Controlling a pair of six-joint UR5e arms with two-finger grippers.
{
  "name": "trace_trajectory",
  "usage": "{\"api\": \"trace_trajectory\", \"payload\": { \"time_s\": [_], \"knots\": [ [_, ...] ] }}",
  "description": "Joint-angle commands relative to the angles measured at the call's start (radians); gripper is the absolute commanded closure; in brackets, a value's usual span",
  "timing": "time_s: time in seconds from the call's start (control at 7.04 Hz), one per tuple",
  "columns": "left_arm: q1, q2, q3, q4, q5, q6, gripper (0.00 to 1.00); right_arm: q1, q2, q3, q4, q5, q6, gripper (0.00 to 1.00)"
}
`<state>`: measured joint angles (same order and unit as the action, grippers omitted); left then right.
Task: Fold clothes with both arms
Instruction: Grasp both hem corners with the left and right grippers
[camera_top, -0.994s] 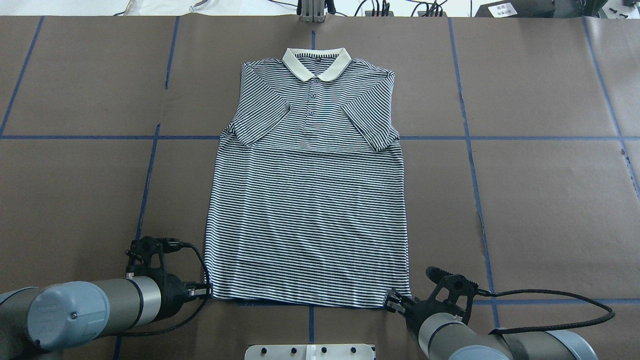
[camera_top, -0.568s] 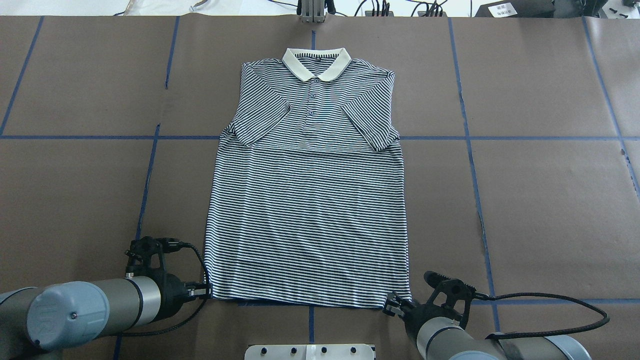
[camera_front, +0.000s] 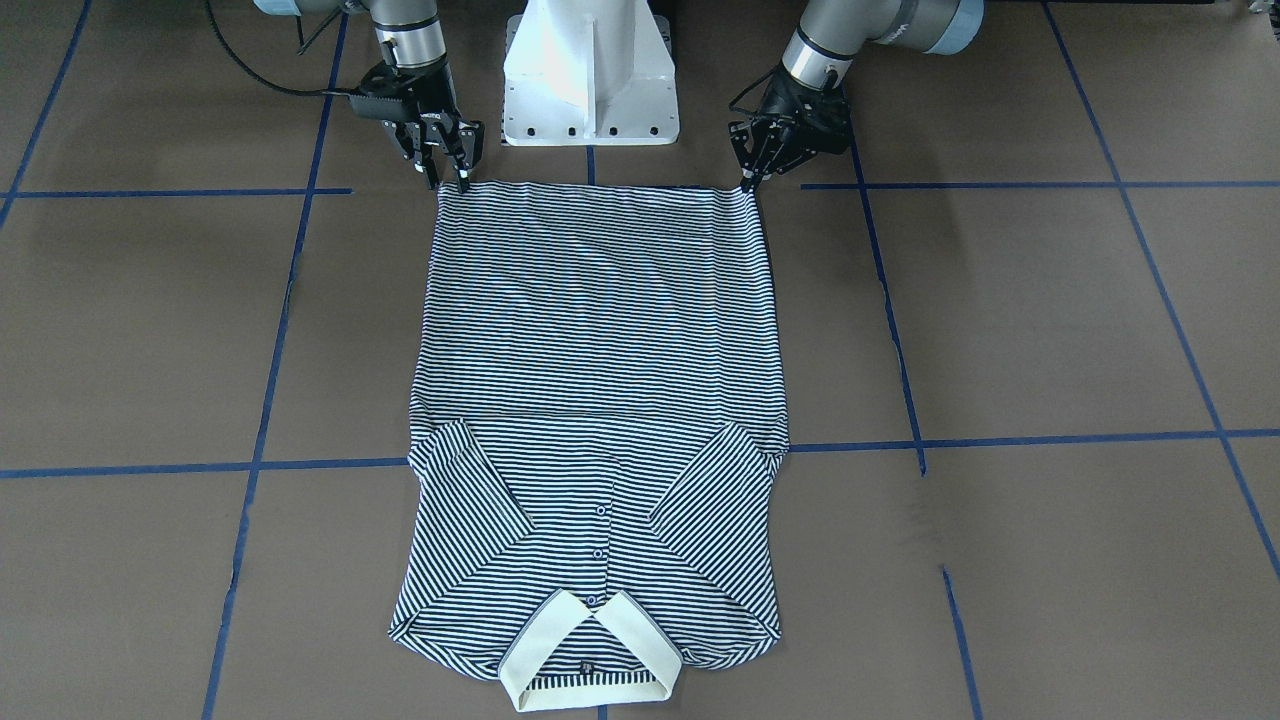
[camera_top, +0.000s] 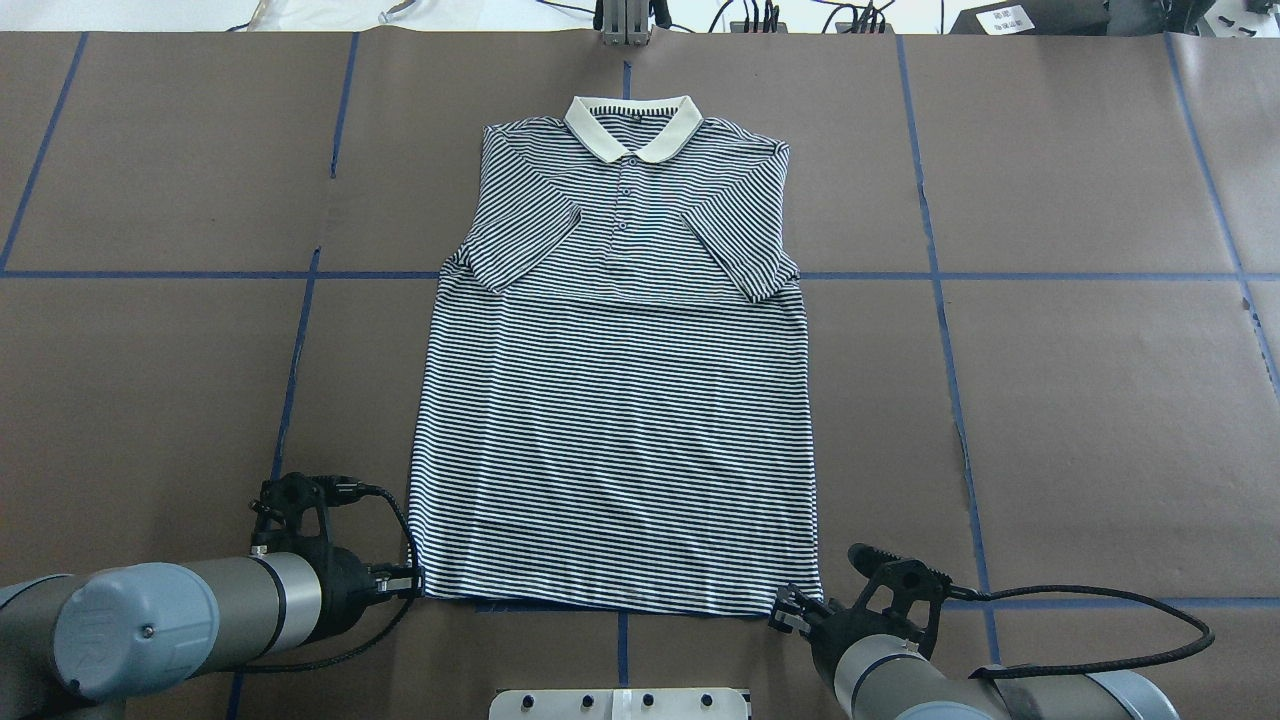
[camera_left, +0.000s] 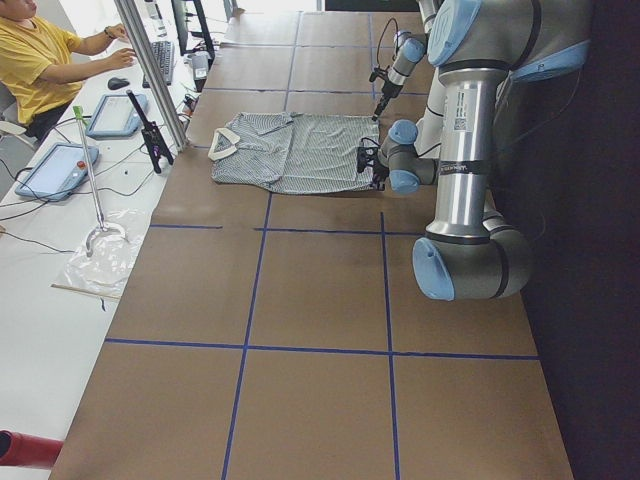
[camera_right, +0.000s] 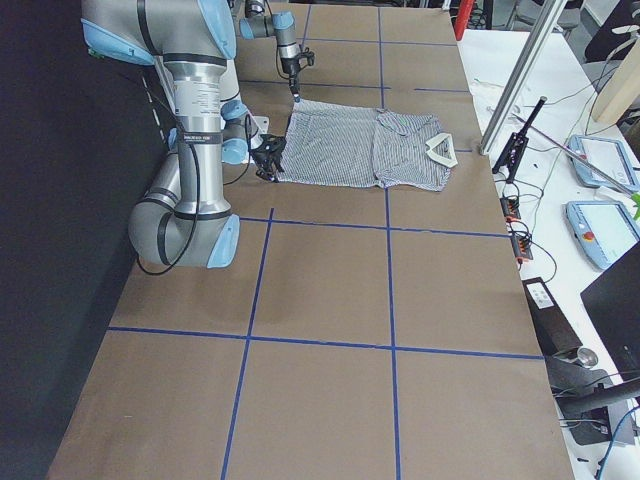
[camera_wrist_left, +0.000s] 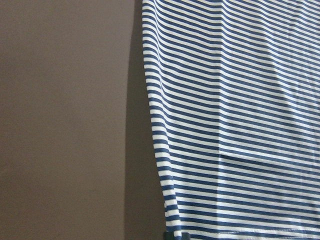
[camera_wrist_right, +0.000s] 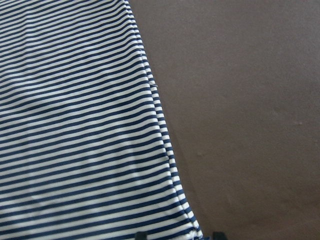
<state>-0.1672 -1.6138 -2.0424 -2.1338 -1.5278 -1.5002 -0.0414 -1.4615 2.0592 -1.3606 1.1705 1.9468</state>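
I have the thin-striped navy-and-white knit polo shirt (camera_top: 615, 430) lying flat, buttons up, mid-table on the matte brown paper table cover (camera_top: 1080, 420). Its plain cream collar (camera_top: 632, 128) points away from the robot, and both short sleeves are folded diagonally over the chest. Blue tape lines (camera_top: 1000, 276) cut the paper into rectangles.

The black left gripper (camera_top: 410, 580) sits at the near hem corner on its own side. From the front camera I see its fingers taper to a single point, pinched together on that corner. The black right gripper (camera_top: 787, 612) is at the other hem corner. The overhead view hides the gap between its fingers, but its wrist camera shows two dark fingertips (camera_wrist_right: 141, 235) spread apart with the hem corner lying loose between them. Up close, the wrist views also show faint soft creases across the stripes.
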Motion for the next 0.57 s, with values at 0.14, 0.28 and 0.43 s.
{"api": "trace_trajectory", "payload": {
  "time_s": [0.14, 0.28, 0.43],
  "knots": [
    [0.0, 0.0, -0.001, 0.0, 0.0, 0.0, 1.0, 0.0, 0.004, -0.001, 0.0, 0.0, 0.003, 0.65],
    [0.0, 0.0, 0.001, 0.0, 0.0, 0.0, 1.0, 0.001, 0.004, -0.001, 0.0, 0.0, 0.003, 0.84],
    [0.0, -0.001, -0.001, 0.0, 0.0, 0.0, 1.0, 0.001, 0.006, -0.001, 0.0, -0.002, 0.004, 1.0]
  ]
}}
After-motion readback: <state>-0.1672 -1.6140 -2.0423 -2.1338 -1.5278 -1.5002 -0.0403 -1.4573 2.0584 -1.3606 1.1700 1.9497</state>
